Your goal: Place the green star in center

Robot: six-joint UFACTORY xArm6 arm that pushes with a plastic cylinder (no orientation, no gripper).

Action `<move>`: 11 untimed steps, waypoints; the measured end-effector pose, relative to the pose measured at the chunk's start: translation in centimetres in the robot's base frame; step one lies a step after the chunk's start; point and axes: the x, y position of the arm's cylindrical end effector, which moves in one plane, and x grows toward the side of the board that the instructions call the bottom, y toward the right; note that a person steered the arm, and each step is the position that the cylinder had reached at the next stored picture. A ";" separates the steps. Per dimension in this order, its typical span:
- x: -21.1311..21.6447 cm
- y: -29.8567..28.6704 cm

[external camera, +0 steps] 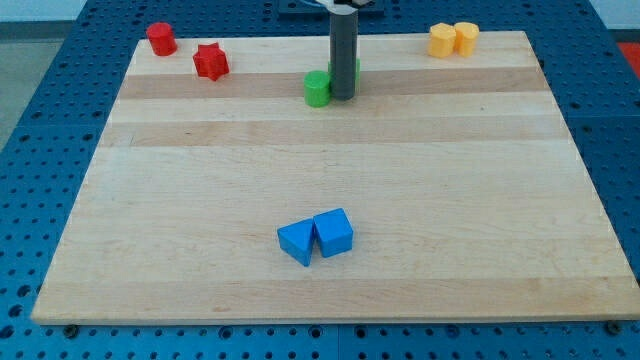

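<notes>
My tip point(343, 97) rests on the wooden table point(330, 290) in the upper middle of the frame, at the end of a straight dark rod; the arm carries no jaws, so there is nothing to open or close. Just beside the tip, on the view's left, stands a green cylinder-like block point(317, 88), so close that I cannot tell whether they touch. A second green block point(357, 68), probably the green star, peeks out from behind the rod on the view's right, mostly hidden, so its shape cannot be made out.

In the upper left of the frame sit a red cylinder point(161, 39) and, well apart from it toward the view's right, a red star point(211, 62). In the upper right, a yellow block point(442, 40) and a yellow cylinder point(466, 37) touch side by side. In the lower middle, a blue triangular block point(296, 242) and a blue cube point(334, 233) touch each other.
</notes>
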 end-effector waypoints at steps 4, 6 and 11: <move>2.3 -3.2; 1.1 11.3; -1.9 -2.1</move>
